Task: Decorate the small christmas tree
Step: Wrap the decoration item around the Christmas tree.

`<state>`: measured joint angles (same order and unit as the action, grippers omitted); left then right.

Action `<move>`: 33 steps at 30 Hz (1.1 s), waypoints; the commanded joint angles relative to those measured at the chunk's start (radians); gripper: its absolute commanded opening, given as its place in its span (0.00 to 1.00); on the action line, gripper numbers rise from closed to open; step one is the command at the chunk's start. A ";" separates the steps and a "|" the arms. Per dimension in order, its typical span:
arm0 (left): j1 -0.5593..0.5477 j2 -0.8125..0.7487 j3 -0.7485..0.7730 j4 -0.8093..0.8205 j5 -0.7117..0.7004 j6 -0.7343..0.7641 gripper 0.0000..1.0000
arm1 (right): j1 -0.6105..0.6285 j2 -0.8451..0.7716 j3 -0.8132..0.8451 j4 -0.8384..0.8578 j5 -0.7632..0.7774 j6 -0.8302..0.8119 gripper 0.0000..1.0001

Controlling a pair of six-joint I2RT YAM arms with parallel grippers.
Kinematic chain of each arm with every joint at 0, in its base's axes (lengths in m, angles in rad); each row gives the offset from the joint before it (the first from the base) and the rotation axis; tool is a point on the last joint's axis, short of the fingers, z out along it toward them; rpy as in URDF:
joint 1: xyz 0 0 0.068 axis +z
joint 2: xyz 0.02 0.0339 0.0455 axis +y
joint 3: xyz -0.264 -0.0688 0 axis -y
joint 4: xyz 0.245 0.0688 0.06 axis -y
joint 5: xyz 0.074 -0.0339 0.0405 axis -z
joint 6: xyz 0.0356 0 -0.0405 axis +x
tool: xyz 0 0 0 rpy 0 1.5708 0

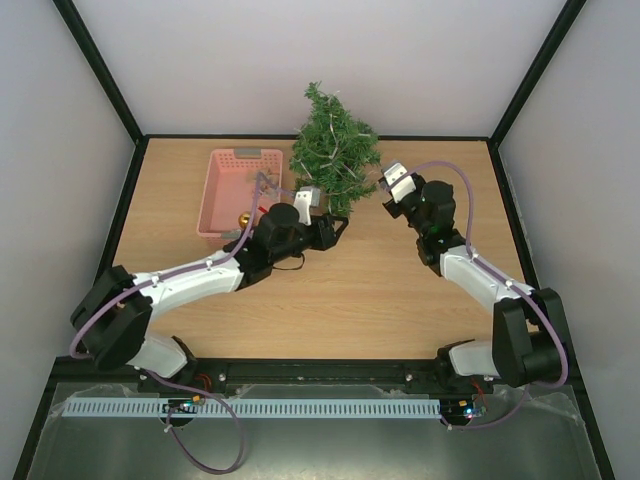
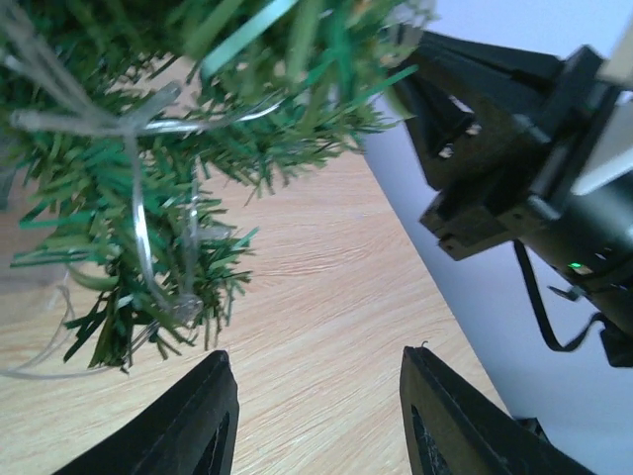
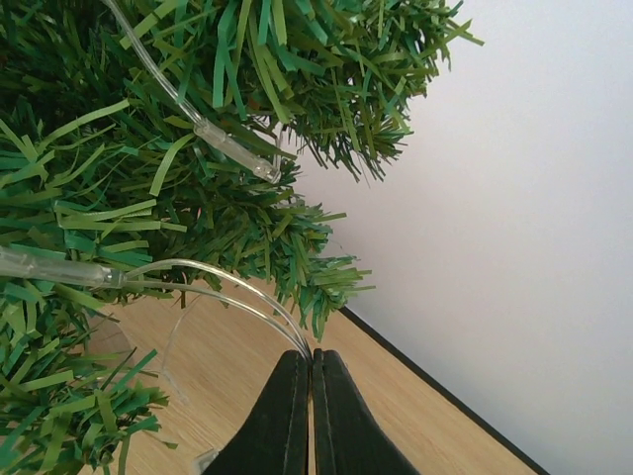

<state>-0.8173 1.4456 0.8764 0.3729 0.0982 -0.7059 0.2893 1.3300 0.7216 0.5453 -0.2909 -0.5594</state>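
The small christmas tree (image 1: 335, 150) stands just right of the pink basket (image 1: 245, 156). I judge it light and easy to tip, with springy bristles and a thin string (image 3: 232, 150) that snags, so I'd take it gently by a branch tip or that string. My right pincer (image 3: 312, 396), beyond the tree from the basket, is closed, seemingly pinching the string; only its wrist view shows that. My left pincer (image 2: 316, 396), just in front of the tree, gapes empty. Only the overhead view shows the basket.

no readable text, labels, numbers or signs
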 commanded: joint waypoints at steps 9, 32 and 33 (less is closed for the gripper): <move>-0.015 0.130 0.051 0.024 -0.165 -0.170 0.55 | -0.001 -0.052 -0.051 0.089 -0.020 0.070 0.02; 0.164 0.144 0.076 0.055 -0.190 -0.100 0.06 | 0.019 -0.067 -0.054 0.092 0.015 0.078 0.02; 0.172 0.148 0.080 0.054 -0.185 -0.094 0.06 | 0.019 -0.059 -0.042 0.088 0.028 0.062 0.02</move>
<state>-0.6704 1.5909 0.9192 0.4057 -0.0860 -0.8406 0.3035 1.2419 0.6209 0.5892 -0.3191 -0.4339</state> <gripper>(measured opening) 0.069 0.017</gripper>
